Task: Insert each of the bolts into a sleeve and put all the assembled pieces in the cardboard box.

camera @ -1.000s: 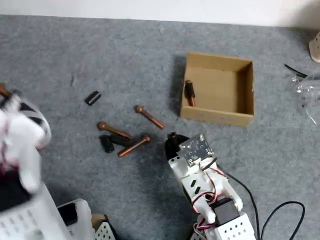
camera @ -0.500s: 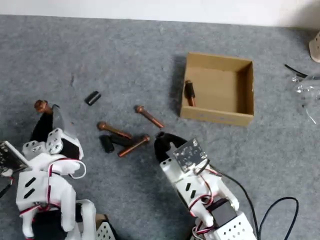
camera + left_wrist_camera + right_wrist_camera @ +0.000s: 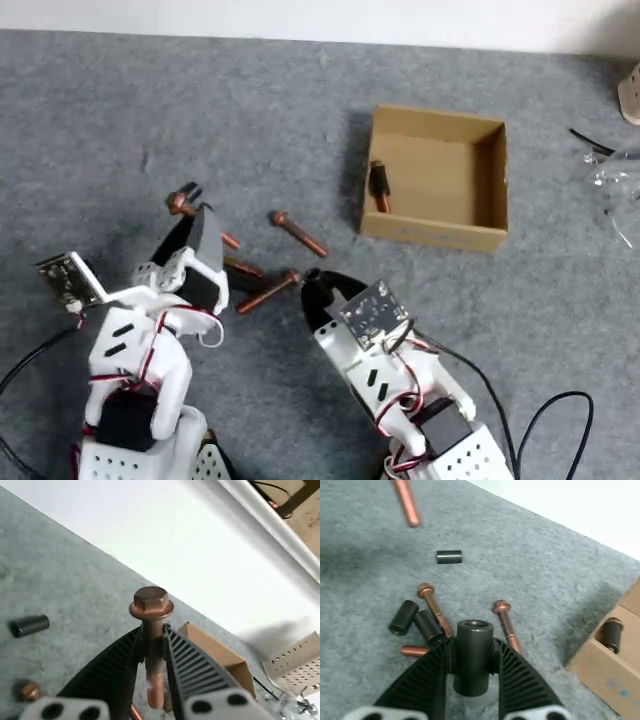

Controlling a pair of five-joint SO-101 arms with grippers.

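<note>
Left gripper point(image 3: 152, 637) is clamped on a bolt point(image 3: 151, 605) by the shank. The head sits up above the jaws and the plain tip pokes out below, I'd guess so that end is free to go into a hole. Right gripper point(image 3: 473, 650) is closed around a sleeve point(image 3: 474, 630), held upright with the open bore facing up, so it reads as the socket for that bolt.

Both arms are at the near side of the carpet point(image 3: 120, 100), with the pile just beyond and between them: 3 loose bolts point(image 3: 434, 609) and 3 loose sleeves point(image 3: 403, 617). The cardboard box point(image 3: 432, 236) sits far right of the pile with 1 assembled piece point(image 3: 379, 186) against its left wall. Next job looks like getting the tip lined up over the bore; any tilt and it'll probably just skid off the rim.
</note>
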